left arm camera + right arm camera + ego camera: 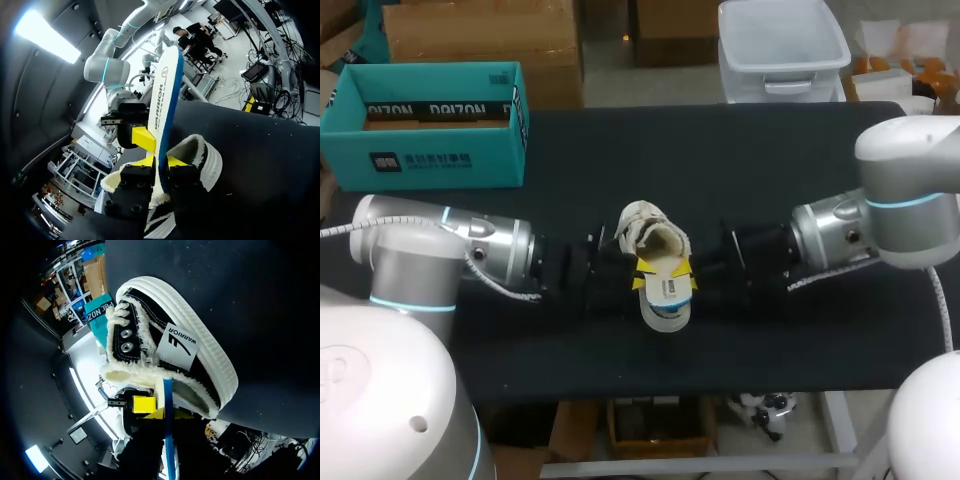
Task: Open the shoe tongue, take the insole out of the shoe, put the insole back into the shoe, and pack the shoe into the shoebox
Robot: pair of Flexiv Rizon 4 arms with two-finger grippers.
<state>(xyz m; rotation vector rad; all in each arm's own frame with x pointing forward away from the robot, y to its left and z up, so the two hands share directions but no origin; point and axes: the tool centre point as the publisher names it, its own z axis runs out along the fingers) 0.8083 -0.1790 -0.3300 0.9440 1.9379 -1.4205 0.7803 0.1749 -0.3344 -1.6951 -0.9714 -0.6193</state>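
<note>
A black-and-white fleece-lined shoe [650, 232] lies in the middle of the table, toe pointing away. A white insole [667, 297] with a blue edge sticks out of its opening. My left gripper [640, 276] and right gripper [691, 277] meet at the insole from opposite sides. In the left wrist view the insole [165, 90] stands upright between that gripper's [164, 161] fingers, which press on both faces, with the shoe [202, 152] just behind. In the right wrist view the insole's edge [168, 395] runs between that gripper's [170, 413] fingers, above the shoe [165, 340]. The teal shoebox [430, 125] stands open at the back left.
Black cloth covers the table [800, 160]. Its front edge [740, 385] runs a short way in front of the shoe's heel. Both arms lie low across the table, on either side of the shoe.
</note>
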